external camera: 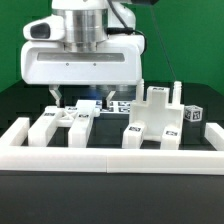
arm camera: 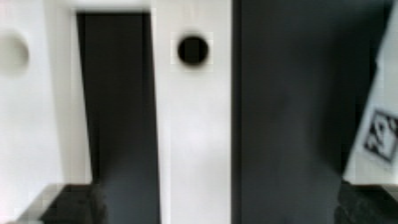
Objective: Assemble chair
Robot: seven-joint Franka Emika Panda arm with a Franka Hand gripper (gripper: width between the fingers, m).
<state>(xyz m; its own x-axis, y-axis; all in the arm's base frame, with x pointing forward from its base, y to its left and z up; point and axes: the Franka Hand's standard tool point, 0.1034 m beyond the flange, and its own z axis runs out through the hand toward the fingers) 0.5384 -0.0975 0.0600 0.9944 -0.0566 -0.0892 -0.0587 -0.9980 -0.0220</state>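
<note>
**HAND POISED OVER LOOSE BAR: ALIGNMENT CHECK**

The hand (external camera: 80, 100) hangs low over the table (external camera: 15, 106). Its fingers are spread apart and grip nothing.

Directly beneath it lie the loose chair parts (external camera: 62, 124), towards the exterior view's left. The part-built chair section (external camera: 160, 120) stands well apart, on the exterior view's right, behind the border rail (external camera: 110, 158).

The wrist view shows a square bar (arm camera: 192, 120) with a round hole, centred under the hand. Its long axis appears to run across the fingers' closing line.

Judgement: the bar lies straight below, so the next move calls for a vertical descent only. No sideways correction is evident.
</note>
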